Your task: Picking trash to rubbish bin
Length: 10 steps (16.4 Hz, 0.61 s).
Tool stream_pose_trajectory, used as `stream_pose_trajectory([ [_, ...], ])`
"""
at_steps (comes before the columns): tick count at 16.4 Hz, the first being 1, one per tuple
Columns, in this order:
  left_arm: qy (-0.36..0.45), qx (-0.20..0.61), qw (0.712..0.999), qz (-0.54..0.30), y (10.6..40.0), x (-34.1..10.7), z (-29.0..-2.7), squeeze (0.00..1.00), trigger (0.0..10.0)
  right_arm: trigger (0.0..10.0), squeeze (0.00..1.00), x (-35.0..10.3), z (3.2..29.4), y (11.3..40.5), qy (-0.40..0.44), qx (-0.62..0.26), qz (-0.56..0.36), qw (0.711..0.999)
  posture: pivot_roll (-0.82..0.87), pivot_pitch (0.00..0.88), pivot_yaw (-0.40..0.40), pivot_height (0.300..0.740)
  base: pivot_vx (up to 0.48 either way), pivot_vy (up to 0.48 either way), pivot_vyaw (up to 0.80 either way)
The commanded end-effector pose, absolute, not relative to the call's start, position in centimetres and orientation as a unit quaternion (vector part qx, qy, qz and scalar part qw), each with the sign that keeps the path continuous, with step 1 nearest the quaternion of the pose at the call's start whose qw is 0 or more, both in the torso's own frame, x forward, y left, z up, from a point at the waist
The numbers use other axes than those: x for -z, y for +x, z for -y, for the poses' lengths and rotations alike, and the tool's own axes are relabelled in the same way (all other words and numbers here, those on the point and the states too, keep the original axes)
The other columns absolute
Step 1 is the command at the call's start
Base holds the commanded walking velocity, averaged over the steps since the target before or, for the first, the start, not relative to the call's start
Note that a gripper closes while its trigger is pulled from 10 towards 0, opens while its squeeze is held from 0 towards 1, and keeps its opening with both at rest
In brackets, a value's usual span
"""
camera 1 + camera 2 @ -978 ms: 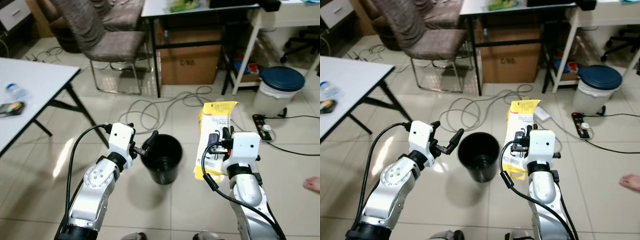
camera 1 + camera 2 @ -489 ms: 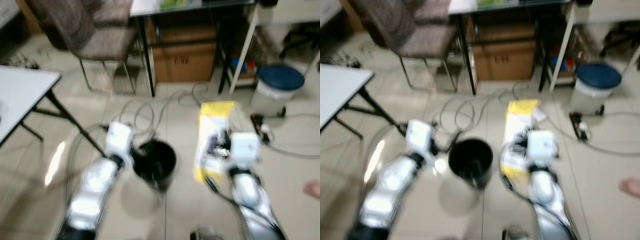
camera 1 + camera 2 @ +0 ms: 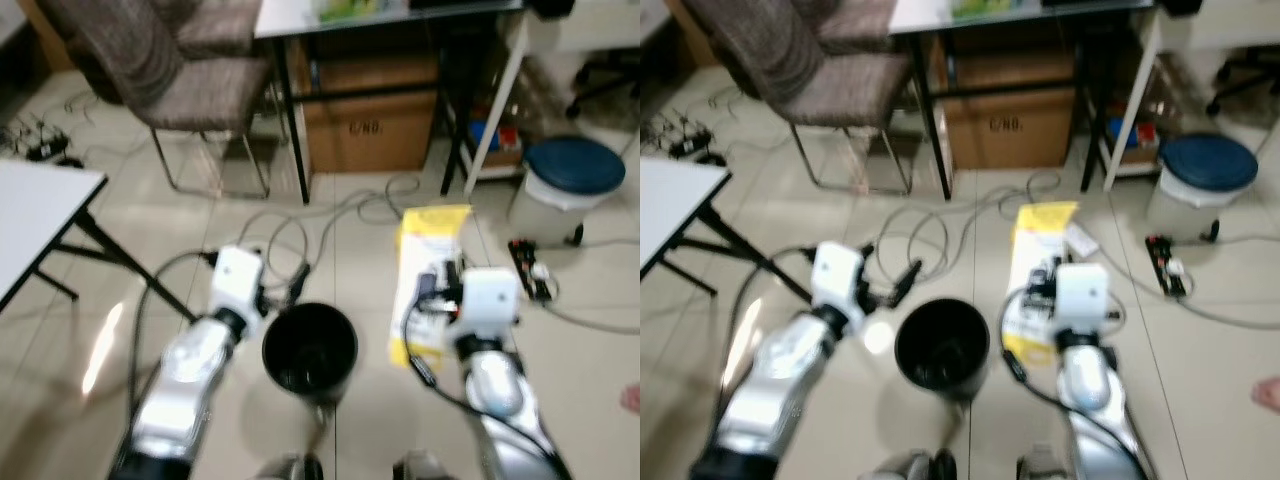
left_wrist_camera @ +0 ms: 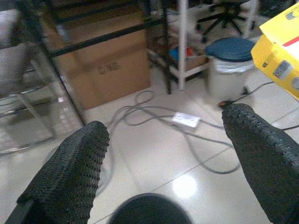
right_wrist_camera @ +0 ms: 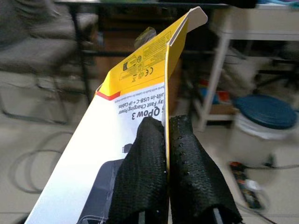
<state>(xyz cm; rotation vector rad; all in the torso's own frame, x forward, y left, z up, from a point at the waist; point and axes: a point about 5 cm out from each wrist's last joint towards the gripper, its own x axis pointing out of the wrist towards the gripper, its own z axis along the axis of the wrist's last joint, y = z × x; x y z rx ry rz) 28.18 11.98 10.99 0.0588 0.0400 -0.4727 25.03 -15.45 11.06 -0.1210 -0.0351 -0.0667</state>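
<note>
Our right gripper [image 5: 166, 154] pinches the yellow box [image 5: 140, 93] between closed fingers [image 5: 140, 172]. Its blurred print seems to read "QPow 3". Our left gripper [image 4: 163, 154] spreads wide, empty, above the black bin [image 3: 309, 350].

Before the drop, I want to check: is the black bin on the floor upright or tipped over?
Upright. The black bin stands on the tiled floor with its round opening facing up.
</note>
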Motion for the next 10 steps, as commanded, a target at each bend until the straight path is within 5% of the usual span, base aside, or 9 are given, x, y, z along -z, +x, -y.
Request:
stream_pose_trajectory([
  [1, 0.037, 0.223, 0.974, -0.033, 28.01, -10.63, -12.77, 0.0, 10.0, 10.0, 0.0, -11.53, 14.81, 25.0, -0.061, 0.019, 0.031, 0.998, -0.05, 0.174, 0.108, 0.74, 0.0, 0.0, 0.41],
  [8, 0.037, 0.223, 0.974, -0.031, 28.16, -10.88, -12.66, 0.0, 10.0, 10.0, 0.0, -11.49, 14.61, 25.18, -0.065, 0.018, 0.03, 0.997, -0.05, 0.167, 0.11, 0.74, 0.0, 0.0, 0.74],
  [10, 0.039, 0.223, 0.974, -0.03, 28.18, -10.94, -12.7, 0.0, 10.0, 10.0, 0.0, -11.4, 14.7, 25.3, -0.059, 0.026, 0.027, 0.998, -0.04, 0.166, 0.112, 0.74, 0.0, 0.0, 0.0],
])
